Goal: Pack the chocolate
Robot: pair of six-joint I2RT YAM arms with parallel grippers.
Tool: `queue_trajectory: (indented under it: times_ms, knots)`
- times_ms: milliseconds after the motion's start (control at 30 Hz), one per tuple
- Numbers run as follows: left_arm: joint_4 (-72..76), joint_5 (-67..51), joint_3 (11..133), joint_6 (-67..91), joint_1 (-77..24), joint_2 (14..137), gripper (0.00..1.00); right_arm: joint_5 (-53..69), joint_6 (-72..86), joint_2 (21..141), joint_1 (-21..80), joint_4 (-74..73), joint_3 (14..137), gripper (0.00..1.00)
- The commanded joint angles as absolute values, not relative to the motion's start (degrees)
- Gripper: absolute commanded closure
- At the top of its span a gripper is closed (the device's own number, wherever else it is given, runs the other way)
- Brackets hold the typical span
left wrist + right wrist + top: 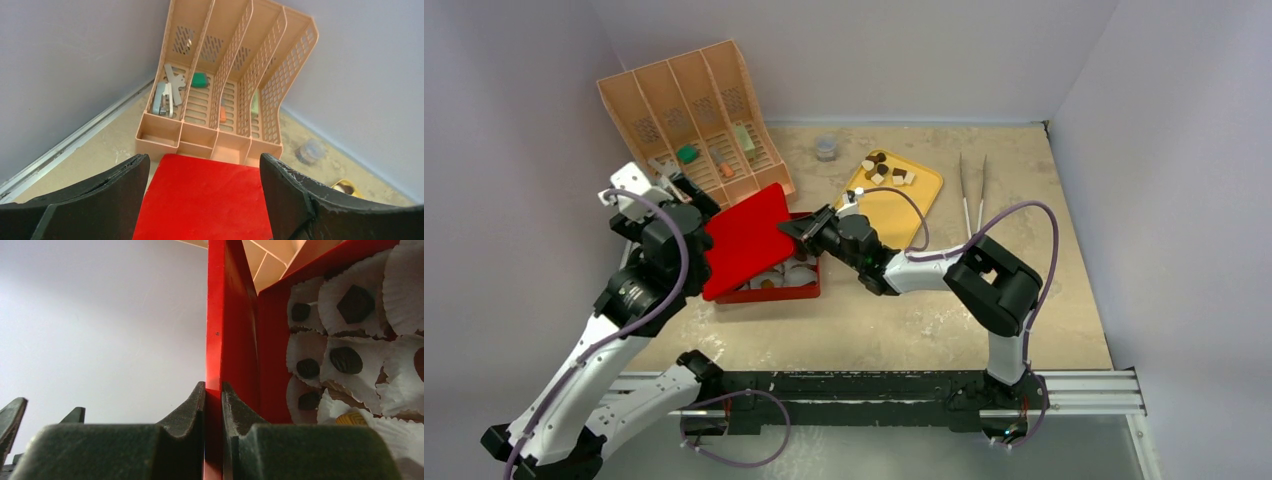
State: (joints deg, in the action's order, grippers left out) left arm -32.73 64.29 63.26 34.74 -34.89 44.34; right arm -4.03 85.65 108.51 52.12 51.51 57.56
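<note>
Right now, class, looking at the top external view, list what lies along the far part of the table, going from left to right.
peach desk organizer → small clear container → yellow tray holding loose chocolate → tweezers

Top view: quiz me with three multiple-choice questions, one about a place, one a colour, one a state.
1. Where do the loose chocolates sit?
A. on the yellow tray
B. on the floor
C. in a blue bowl

2. What colour is the lid?
A. white
B. red
C. green

3. The right tool is:
A. open above the tray
B. holding a spoon
C. shut on the lid's edge

Answers:
1. A, the pieces cluster at the tray's far end.
2. B, it is plain red in every view.
3. C, the wrist view shows the fingers pinching the edge.
</note>
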Motion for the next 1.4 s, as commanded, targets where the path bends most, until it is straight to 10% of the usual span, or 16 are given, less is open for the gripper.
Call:
queue_trajectory:
  times_ms: [0,767,1367]
  knots:
    - [-33.09,62.44,61.58,36.15,-34.89,47.0,0.2,-8.15,84.88,105.92,51.68,59.01,57.24,1.0]
    - [-33.59,36.32,58.6,43.26,-12.49,63.06,0.2,-7.48,86.3,105.03,49.8,68.88,46.53,1.0]
    - [-28.6,34.25,50.44,42.85,-11.26,71.65,0.25,-4.11,87.05,100.41,47.08,60.07,41.62,0.72]
